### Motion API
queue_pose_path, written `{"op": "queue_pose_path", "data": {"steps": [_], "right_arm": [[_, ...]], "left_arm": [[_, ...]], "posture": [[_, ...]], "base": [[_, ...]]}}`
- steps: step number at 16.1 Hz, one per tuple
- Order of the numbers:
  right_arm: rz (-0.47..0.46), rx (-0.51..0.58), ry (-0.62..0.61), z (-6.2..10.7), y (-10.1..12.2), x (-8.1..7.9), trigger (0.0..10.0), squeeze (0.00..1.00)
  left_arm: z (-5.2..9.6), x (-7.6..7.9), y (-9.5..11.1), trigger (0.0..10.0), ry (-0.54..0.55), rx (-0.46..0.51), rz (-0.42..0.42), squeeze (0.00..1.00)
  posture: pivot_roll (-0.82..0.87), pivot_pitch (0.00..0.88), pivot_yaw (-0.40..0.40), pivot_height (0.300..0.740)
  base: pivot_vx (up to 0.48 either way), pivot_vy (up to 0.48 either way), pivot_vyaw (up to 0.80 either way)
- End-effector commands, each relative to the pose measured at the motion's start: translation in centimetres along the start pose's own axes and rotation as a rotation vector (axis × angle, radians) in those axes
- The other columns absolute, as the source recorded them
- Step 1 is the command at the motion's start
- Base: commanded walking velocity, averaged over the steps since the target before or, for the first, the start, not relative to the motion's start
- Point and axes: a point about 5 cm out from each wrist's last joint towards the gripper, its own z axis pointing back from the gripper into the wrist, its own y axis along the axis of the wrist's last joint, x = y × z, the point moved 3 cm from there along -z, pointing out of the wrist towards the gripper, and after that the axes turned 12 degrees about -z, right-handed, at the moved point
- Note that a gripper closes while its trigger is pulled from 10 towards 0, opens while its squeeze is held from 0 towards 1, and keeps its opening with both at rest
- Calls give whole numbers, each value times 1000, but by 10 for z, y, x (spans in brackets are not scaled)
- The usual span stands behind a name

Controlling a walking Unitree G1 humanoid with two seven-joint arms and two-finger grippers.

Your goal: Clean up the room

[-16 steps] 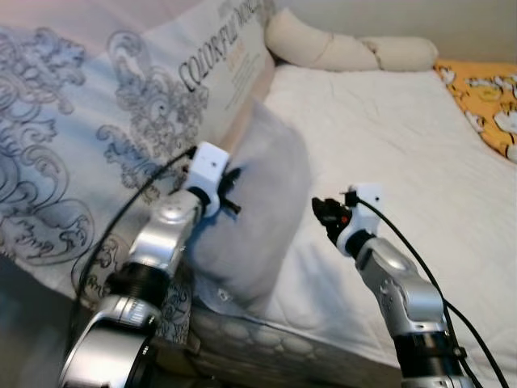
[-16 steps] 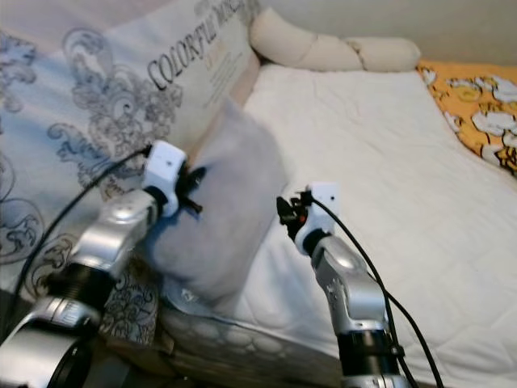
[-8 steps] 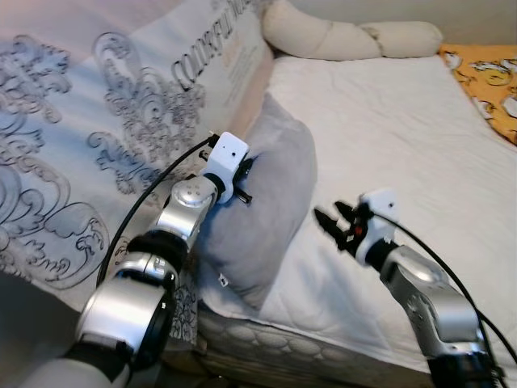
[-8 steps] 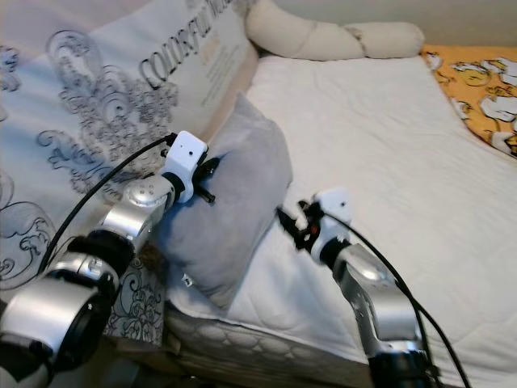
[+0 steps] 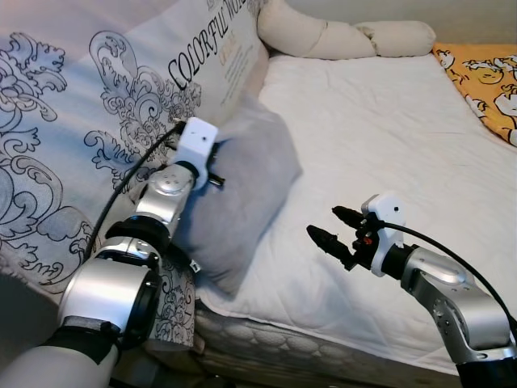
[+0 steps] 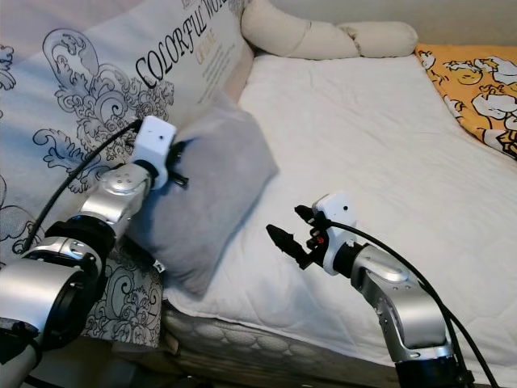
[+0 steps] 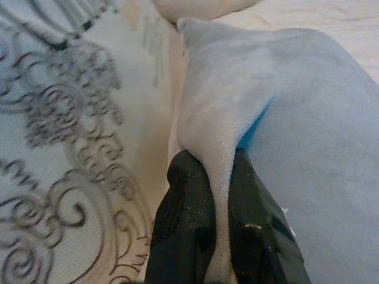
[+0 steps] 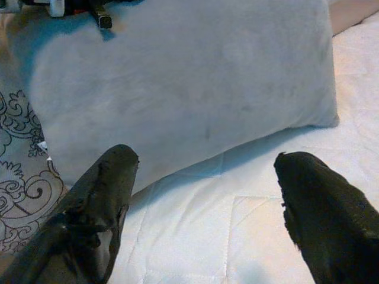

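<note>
A grey velvety pillow (image 5: 242, 194) leans at the left edge of the white mattress (image 5: 388, 129), against a large white patterned cushion (image 5: 89, 137). My left gripper (image 7: 216, 236) is shut on a fold of the grey pillow's (image 7: 308, 130) edge, the cloth pinched between both black fingers (image 7: 183, 225). My right gripper (image 5: 333, 228) hovers open over the mattress, to the right of the pillow and apart from it. In the right wrist view its two fingers (image 8: 95, 201) stand wide, pointing at the grey pillow (image 8: 189, 89).
A cream bolster (image 5: 339, 36) lies along the far end of the bed. An orange patterned blanket (image 5: 485, 77) covers the far right corner. The mattress's front edge (image 5: 307, 347) runs below my arms. The left arm's black cable (image 5: 121, 186) crosses the patterned cushion.
My left gripper has moved the grey pillow's held edge toward the patterned cushion, and the pillow lies flatter. My right gripper has drawn back from the pillow. The camera has shifted slightly.
</note>
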Motion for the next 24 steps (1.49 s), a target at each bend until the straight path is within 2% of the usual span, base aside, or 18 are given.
{"op": "queue_pose_path", "data": {"steps": [1, 4, 5, 8, 11, 12, 13, 14, 18, 20, 22, 23, 24], "right_arm": [[16, 10, 24, -2, 6, -3, 10000, 1000], [28, -6, 67, -3, 7, -7, 10000, 1000], [30, -5, 86, 0, 7, -9, 10000, 1000], [35, -4, 90, 3, 8, -7, 10000, 1000], [40, -6, 99, 4, 8, -6, 10000, 1000], [41, -5, 100, 3, 8, -6, 10000, 1000], [42, -5, 101, 3, 8, -6, 10000, 1000], [44, -4, 100, 2, 8, -6, 10000, 1000], [41, 3, 105, -3, 8, -6, 10000, 1000], [38, 11, 107, -4, 8, -7, 10000, 1000], [27, 36, 94, -4, 9, -8, 10000, 1000], [21, 65, 61, -3, 10, -6, 10000, 1000], [-1, 112, 4, -3, 13, -2, 10000, 1000]], "left_arm": [[1, -16, 6, 10000, 66, 27, 11, 0], [4, -16, -5, 10000, 102, 5, 37, 0], [4, -12, -6, 10000, 117, 15, 83, 0], [5, 0, -8, 10000, 106, 26, 150, 0], [7, 14, -12, 10000, 48, 37, 129, 0], [8, 14, -10, 10000, 38, 66, 142, 365], [8, 13, -6, 10000, 30, 96, 157, 655], [9, 13, -4, 10000, 17, 114, 170, 1000], [16, 11, 11, 10000, -34, 218, 154, 1000], [21, 10, 23, 10000, -87, 277, 180, 1000], [33, 12, 38, 10000, -154, 347, 200, 1000], [42, 17, 42, 10000, -194, 374, 185, 1000], [53, 23, 46, 10000, -223, 399, 211, 1000]], "posture": [[-142, 0, 64, 740], [-138, 0, 63, 740], [-135, 0, 65, 740], [-139, 0, 70, 740], [-134, 0, 66, 740], [-126, 0, 62, 740], [-118, 0, 58, 740], [-111, 0, 54, 740], [-83, 0, 41, 740], [-71, 0, 36, 740], [-61, 0, 32, 740], [-54, 0, 28, 740], [-51, 0, 25, 740]], "base": [[0, 0, 0], [0, 0, 0], [0, 0, 0], [0, 0, 0], [0, 0, 0], [0, 0, 0], [0, 0, 0], [0, 0, 0], [0, 0, 0], [0, 0, 0], [0, 0, 0], [0, 0, 0], [0, 0, 0]]}}
